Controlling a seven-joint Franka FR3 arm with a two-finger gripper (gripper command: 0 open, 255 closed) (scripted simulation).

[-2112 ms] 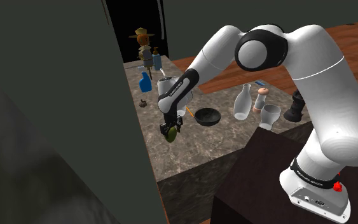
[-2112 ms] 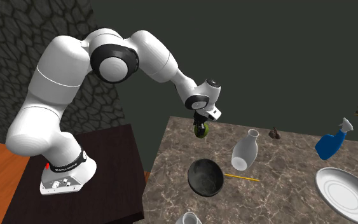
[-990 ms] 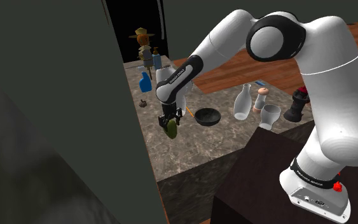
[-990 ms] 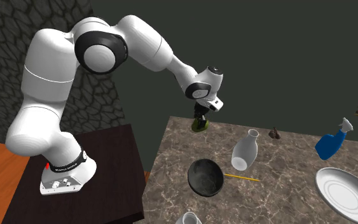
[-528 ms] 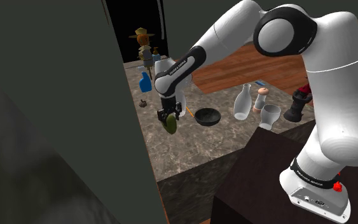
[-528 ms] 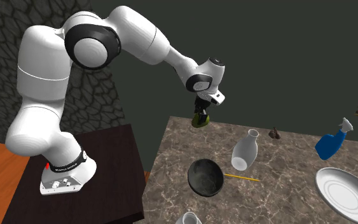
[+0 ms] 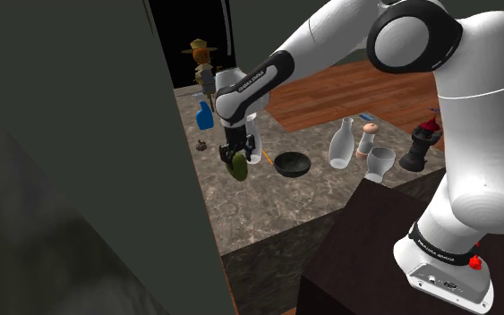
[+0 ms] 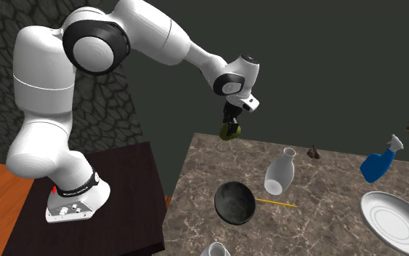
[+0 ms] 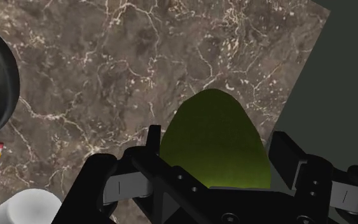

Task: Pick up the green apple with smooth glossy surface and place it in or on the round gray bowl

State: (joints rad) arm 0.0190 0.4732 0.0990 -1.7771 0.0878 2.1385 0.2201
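Your pincer (image 8: 230, 125) pinches the green apple (image 9: 212, 137) in mid-air, upper middle of the second exterior view, well apart from the dark bowl (image 8: 235, 202) lower down. Much of the apple juts beyond the grip, so it may slip; released early, it could roll off the worktop (image 8: 326, 211).

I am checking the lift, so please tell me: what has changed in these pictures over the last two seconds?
The hand has carried the green apple upward, further above the marble counter, and the arm is raised higher. The hand stays shut on the apple; nothing was released. The dark bowl, white bottle, pencil and blue spray bottle have not moved.
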